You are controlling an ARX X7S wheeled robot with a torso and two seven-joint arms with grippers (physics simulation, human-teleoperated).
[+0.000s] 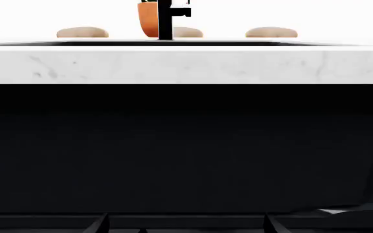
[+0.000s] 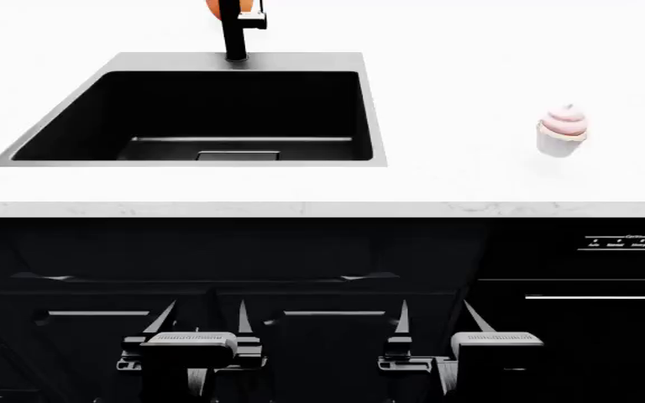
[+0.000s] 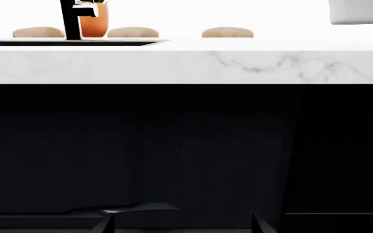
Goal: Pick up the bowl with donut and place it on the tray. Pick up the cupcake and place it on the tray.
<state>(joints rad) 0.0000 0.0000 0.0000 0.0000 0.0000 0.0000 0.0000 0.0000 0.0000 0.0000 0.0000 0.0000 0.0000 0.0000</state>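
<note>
Both grippers hang low in front of the dark cabinet fronts (image 2: 300, 252), below the edge of the white marble counter (image 2: 469, 180). In my head view the left gripper (image 2: 201, 319) has its two thin fingers spread apart with nothing between them, and the right gripper (image 2: 432, 317) is spread the same way, also holding nothing.

Above the counter I see the cupcake (image 2: 563, 131) with pink frosting, upright in the air at the right side, well apart from the black sink basin (image 2: 205, 117). Behind the sink stands a black faucet (image 2: 236, 29), and just behind it an orange plant pot (image 2: 219, 7), mostly cut by the frame. I cannot see the bowl, the donut or the tray in my head view.

From my right wrist camera a white object (image 3: 358, 12) shows in the air above the counter, but I cannot tell what it is. Between my grippers and the cupcake stands the counter edge.
</note>
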